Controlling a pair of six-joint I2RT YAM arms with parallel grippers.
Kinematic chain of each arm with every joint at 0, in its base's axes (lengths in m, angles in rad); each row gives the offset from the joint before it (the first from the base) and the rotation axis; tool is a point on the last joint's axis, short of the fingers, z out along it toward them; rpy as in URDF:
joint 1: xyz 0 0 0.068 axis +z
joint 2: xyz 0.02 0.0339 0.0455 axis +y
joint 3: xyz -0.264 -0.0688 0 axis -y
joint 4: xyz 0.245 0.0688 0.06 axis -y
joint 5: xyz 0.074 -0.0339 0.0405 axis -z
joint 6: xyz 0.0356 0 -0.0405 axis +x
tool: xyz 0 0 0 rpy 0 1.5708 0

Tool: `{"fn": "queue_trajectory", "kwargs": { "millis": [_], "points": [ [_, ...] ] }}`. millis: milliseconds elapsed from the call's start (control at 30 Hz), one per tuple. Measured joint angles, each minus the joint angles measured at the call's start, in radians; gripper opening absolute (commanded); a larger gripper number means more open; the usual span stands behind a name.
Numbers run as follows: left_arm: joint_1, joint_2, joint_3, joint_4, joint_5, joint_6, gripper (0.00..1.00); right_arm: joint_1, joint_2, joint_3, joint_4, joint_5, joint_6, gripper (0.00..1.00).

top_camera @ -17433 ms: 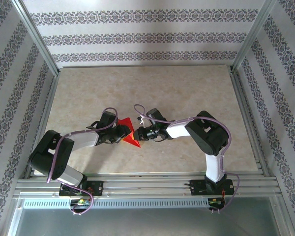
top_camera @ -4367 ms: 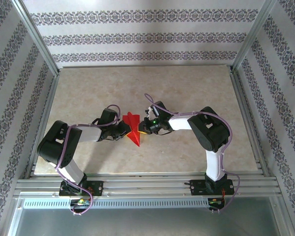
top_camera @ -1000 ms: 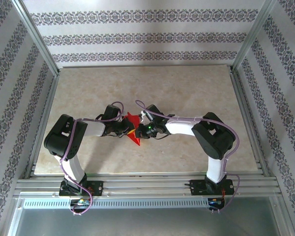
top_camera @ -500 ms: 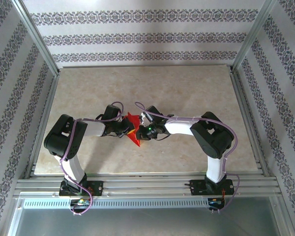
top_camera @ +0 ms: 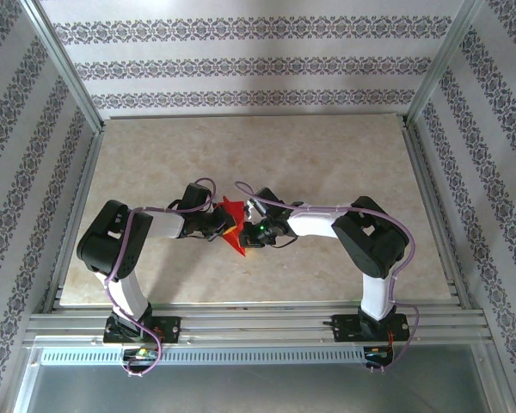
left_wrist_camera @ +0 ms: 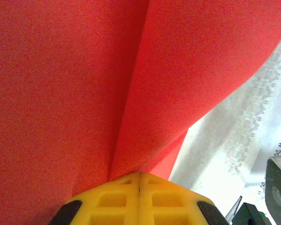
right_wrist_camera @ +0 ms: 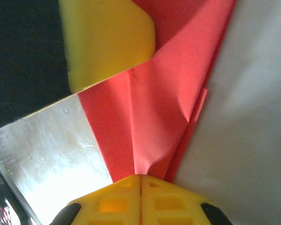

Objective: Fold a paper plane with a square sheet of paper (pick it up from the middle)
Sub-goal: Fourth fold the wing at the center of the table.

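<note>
The red sheet of paper (top_camera: 234, 215) is folded into a narrow pointed dart, the paper plane, and is held between both arms just above the table's middle. My left gripper (top_camera: 219, 224) pinches it from the left. In the left wrist view the yellow fingertips (left_wrist_camera: 126, 187) meet, shut on a crease of the red paper (left_wrist_camera: 84, 84). My right gripper (top_camera: 248, 231) pinches it from the right. Seen from the right wrist, that gripper (right_wrist_camera: 141, 176) is shut on the layered red paper (right_wrist_camera: 154, 117), with the left gripper's yellow finger (right_wrist_camera: 107, 37) just beyond.
The beige marbled table top (top_camera: 327, 155) stretches behind and to both sides of the arms. Aluminium frame rails (top_camera: 258, 320) run along the near edge, and patterned walls (top_camera: 258, 60) close in the back and sides.
Over the last second the left gripper has closed on the red paper while the right one stays pinched on it, and the right gripper has crept slightly left. Several seconds ago the paper lay lower and the left elbow was lower.
</note>
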Motion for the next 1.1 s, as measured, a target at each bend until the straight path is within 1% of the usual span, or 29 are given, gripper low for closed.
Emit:
{"fn": "queue_trajectory", "kwargs": {
  "millis": [333,600,800,1100],
  "points": [
    [0.000,0.000,0.010,-0.021,-0.002,-0.003,0.06,0.000,-0.006,-0.003,-0.005,0.007,-0.018,0.09],
    [-0.001,0.000,0.015,-0.031,-0.007,-0.003,0.06,0.009,-0.096,-0.015,-0.009,0.006,-0.029,0.09],
    [-0.001,0.000,0.018,-0.037,-0.009,-0.003,0.06,0.045,-0.089,-0.015,-0.018,0.004,-0.041,0.08],
    [-0.001,0.000,0.019,-0.038,-0.009,-0.004,0.06,0.050,-0.048,-0.015,-0.040,0.011,-0.043,0.08]
  ]
}}
